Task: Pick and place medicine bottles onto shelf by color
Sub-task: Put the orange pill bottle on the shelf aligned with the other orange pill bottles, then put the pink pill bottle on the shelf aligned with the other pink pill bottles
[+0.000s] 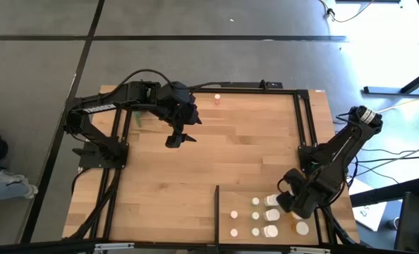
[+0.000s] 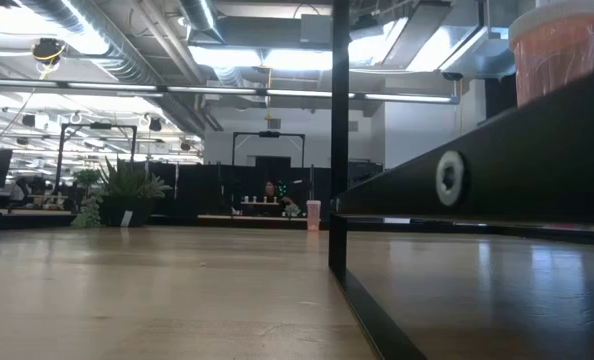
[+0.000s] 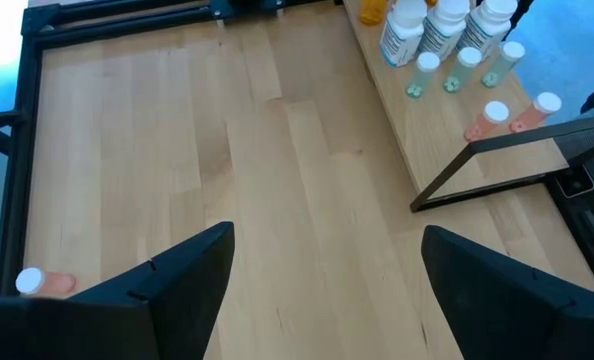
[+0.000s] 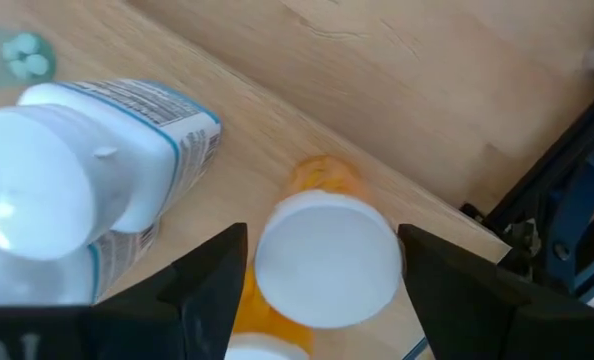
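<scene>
The shelf (image 1: 242, 192) lies at the table's near right, with several white-capped medicine bottles (image 1: 255, 215) standing on it in rows. My right gripper (image 1: 294, 204) points down over the shelf's right end, open. Its fingers (image 4: 212, 290) flank the white cap of an upright orange bottle (image 4: 325, 258) with narrow gaps. A large white bottle (image 4: 87, 180) stands next to it. My left gripper (image 1: 175, 137) hangs open over the table's far left part, holding nothing. One pink bottle (image 1: 216, 97) sits alone at the far edge, also in the left wrist view (image 3: 42, 283).
A thin black strip (image 1: 217, 212) edges the shelf's left side. The shelf's black frame (image 2: 447, 180) fills the low view's right, with a pink bottle (image 2: 557, 50) on top. Bare wood (image 1: 216, 155) lies between the two arms. Black rails (image 1: 305, 120) run along the table's edges.
</scene>
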